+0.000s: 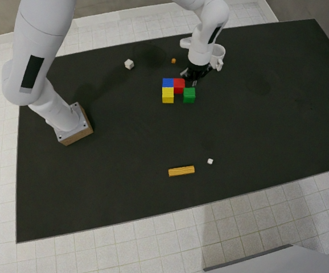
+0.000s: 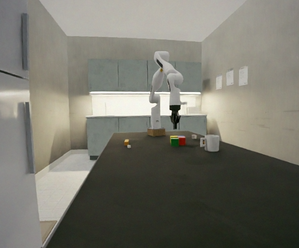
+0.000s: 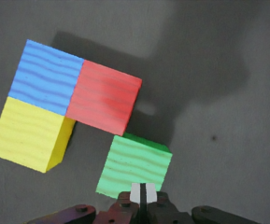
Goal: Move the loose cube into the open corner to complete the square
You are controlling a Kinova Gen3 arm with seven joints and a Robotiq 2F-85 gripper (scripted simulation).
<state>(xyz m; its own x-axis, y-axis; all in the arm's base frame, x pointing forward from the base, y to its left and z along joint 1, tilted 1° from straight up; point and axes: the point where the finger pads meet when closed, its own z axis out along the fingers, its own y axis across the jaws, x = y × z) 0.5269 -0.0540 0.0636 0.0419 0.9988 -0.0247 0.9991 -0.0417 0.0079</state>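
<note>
Blue (image 1: 167,82) (image 3: 46,77), red (image 1: 179,85) (image 2: 182,140) (image 3: 104,98) and yellow (image 1: 167,95) (image 2: 174,137) (image 3: 27,135) cubes form an L on the dark table (image 1: 247,132). The corner beside yellow and below red is open. The loose green cube (image 1: 189,94) (image 2: 174,142) (image 3: 135,165) lies just right of that corner. It is near red's lower right corner and a gap separates it from yellow. My gripper (image 1: 194,83) (image 2: 175,126) (image 3: 143,199) is shut and empty. It hangs above the table over the green cube's far edge, beside red.
A white mug (image 1: 217,54) (image 2: 211,142) stands just behind the gripper. A white cube (image 1: 128,63) (image 2: 194,136) and a tiny orange cube (image 1: 173,60) lie at the back. An orange block (image 1: 181,170) (image 2: 126,142) and a small white cube (image 1: 210,161) (image 2: 129,146) lie in front. The arm's base (image 1: 73,129) is at the left.
</note>
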